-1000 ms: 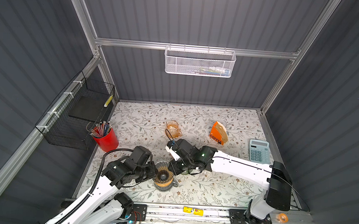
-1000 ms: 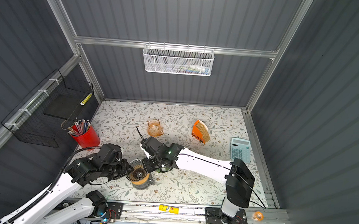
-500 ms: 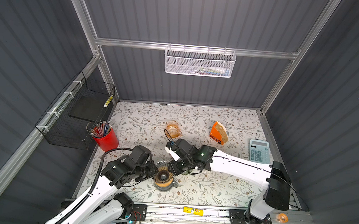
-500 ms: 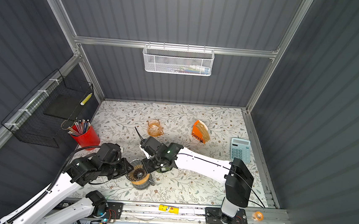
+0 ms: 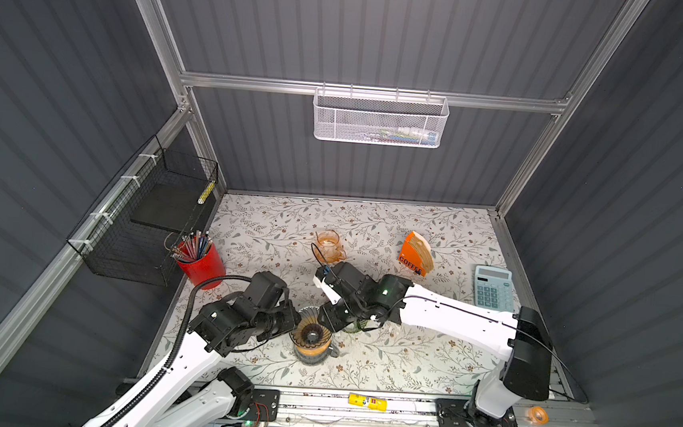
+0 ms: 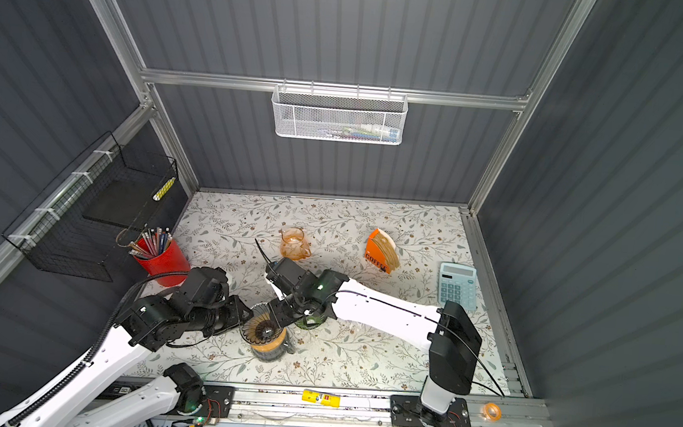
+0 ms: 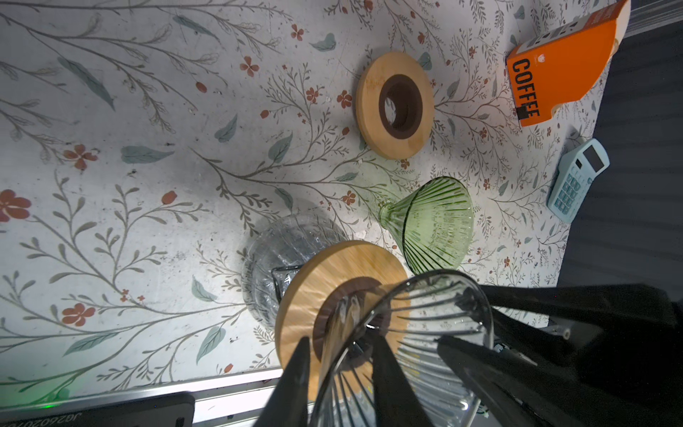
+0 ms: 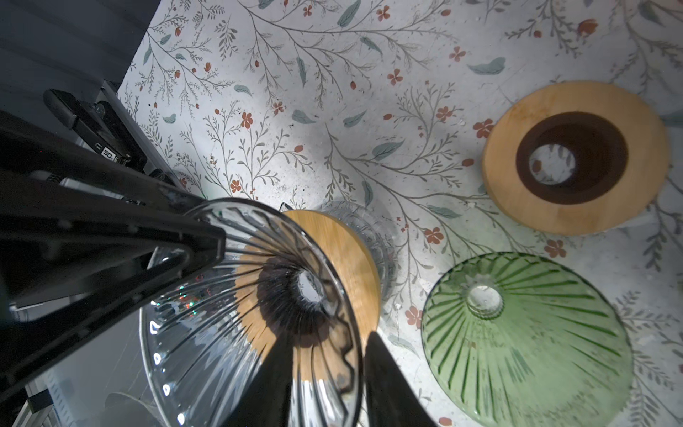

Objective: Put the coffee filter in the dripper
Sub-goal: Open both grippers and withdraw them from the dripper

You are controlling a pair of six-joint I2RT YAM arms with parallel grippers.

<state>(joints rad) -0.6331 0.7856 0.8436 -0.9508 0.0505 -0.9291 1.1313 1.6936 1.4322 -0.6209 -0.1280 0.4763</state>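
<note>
Bright overview, spotlit wrist views

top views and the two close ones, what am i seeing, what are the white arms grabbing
Two white robot arms, each ending in a two-fingered gripper. The wide pictures look down from overhead; the close ones come from wrist cameras. The left gripper straddles the rim of a clear glass dripper; the right gripper straddles that rim, jaws open. Also on the table: a green dripper, a wooden ring, an orange box of coffee filters, a calculator.
</note>
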